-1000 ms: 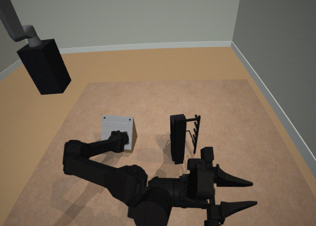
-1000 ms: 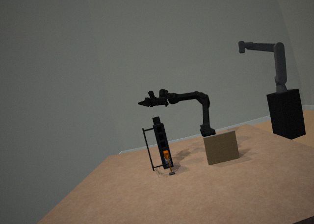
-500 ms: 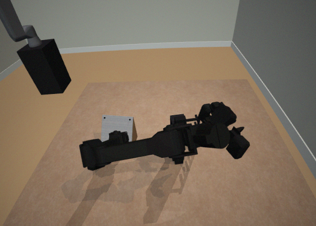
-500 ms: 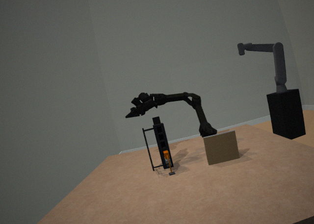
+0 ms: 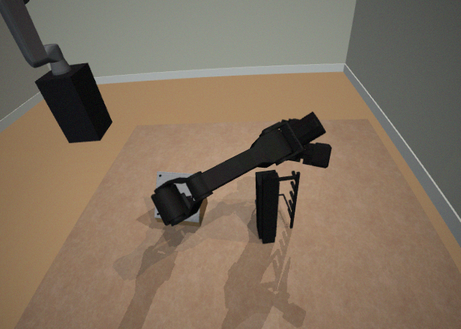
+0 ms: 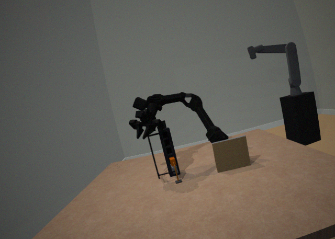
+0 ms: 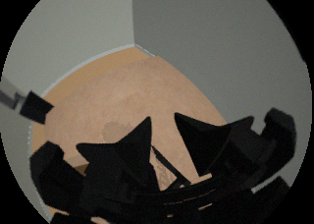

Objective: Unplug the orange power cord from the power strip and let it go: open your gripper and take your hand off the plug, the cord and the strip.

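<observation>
The orange plug [image 6: 171,160] is seen seated low in the upright power strip [image 6: 168,150], so nothing is done yet. The pincer [image 6: 144,132] is held partly open and empty near the strip's top; descent, grasp, pull and release remain.

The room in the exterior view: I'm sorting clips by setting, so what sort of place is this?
Probably a bare robot test room: an arm on a box pedestal, an upright power strip with an orange plug, and a camera boom on a black block.

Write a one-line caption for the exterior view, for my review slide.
Arm arched over the upright power strip, gripper with fingers apart and empty near its top; orange plug seated near the bottom.
</observation>
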Tool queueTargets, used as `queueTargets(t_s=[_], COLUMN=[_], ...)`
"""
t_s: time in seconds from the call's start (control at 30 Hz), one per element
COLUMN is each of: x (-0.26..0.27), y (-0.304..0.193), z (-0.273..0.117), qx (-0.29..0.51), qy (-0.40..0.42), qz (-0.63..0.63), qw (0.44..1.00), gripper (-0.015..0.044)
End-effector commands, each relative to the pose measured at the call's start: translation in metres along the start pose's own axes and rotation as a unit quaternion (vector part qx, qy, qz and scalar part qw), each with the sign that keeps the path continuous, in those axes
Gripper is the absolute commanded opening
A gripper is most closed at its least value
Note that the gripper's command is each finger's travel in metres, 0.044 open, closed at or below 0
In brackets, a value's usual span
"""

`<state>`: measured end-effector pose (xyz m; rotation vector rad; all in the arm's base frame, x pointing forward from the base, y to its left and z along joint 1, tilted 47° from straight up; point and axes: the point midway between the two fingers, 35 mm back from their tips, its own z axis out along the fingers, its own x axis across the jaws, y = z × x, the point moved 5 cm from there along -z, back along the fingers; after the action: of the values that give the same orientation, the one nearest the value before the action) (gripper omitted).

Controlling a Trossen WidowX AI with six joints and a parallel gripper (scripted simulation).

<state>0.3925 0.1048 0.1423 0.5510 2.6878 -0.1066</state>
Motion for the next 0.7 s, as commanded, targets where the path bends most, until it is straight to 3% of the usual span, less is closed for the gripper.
queueTargets(t_s=[0.0, 0.33, 0.67], x=[0.033, 0.134, 0.139], y=[0.000, -0.046, -0.049], z=[0.022, 0.076, 0.079], qx=[0.066, 0.333, 0.351], qy=[0.043, 0.187, 0.195], qz=[-0.057, -0.248, -0.263], qw=[0.995, 0.891, 0.877], gripper=[0.0160, 0.0160, 0.0160])
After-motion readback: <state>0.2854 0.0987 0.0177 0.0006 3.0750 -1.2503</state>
